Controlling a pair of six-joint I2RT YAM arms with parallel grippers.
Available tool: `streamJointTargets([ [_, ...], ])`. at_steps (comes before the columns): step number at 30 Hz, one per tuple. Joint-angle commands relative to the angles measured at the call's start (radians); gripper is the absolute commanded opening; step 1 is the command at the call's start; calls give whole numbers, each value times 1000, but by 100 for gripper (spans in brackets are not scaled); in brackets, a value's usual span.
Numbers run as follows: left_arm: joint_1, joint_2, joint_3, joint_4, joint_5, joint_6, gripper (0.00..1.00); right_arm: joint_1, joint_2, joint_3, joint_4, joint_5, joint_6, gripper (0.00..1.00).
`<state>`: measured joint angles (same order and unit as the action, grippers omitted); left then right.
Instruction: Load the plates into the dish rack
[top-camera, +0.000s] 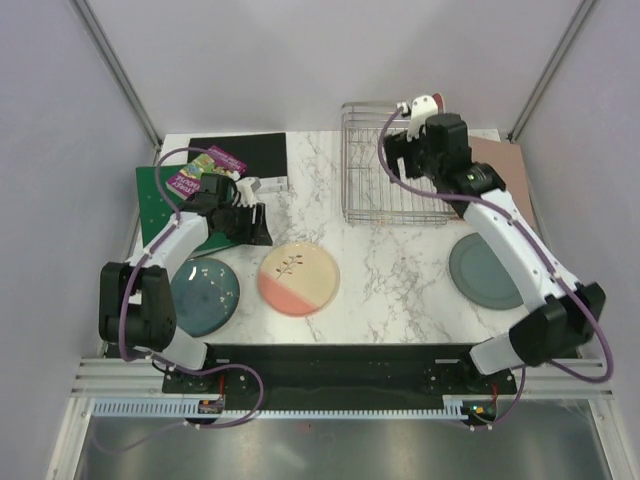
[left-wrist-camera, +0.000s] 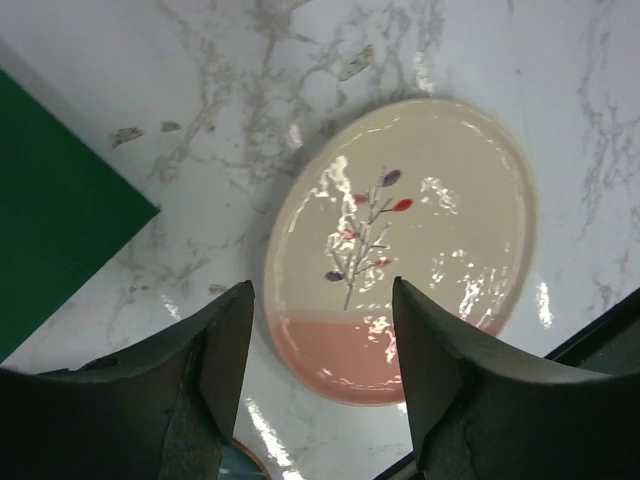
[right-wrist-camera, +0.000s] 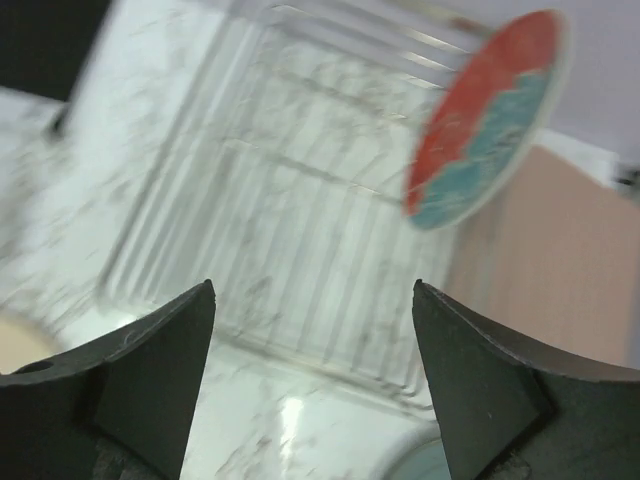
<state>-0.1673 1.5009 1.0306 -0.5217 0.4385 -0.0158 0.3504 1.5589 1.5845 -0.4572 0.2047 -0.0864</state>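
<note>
Likely slick and brittle, the cream-and-pink plate (left-wrist-camera: 420, 230) beneath the open, empty left jaws is best taken by its rim; the right jaws are spread wide, empty.

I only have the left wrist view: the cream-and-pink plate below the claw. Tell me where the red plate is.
Observer: The red plate stands on edge at the far right corner of the dish rack.
Operator: Report the right claw.
Observer: The right claw is open and empty, above the rack.
Operator: Name a plate near the right arm.
Observer: The grey-green plate lies flat on the table beside the right arm.
</note>
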Motion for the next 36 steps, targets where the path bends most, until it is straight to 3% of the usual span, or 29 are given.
streamJointTargets([
  [1, 52, 73, 28, -72, -17, 143, 62, 15, -115, -234, -41, -494, 76, 89],
  [10, 55, 154, -27, -67, 2, 207, 54, 56, -187, -486, 24, -723, 261, 88],
  [19, 58, 216, -67, -81, 61, 284, 44, 82, -155, -731, 271, -850, 431, 88],
  [23, 57, 251, -53, -121, 153, 344, 33, 81, -108, -854, 449, -904, 555, 88],
  [29, 49, 301, -12, -170, 253, 401, 8, 82, -11, -1011, 711, -916, 688, 88],
  [31, 43, 306, -10, -176, 264, 398, 3, 85, 22, -1035, 767, -916, 735, 87],
  [36, 12, 312, -6, -182, 264, 382, 2, 98, 176, -1034, 946, -944, 823, 85],
])
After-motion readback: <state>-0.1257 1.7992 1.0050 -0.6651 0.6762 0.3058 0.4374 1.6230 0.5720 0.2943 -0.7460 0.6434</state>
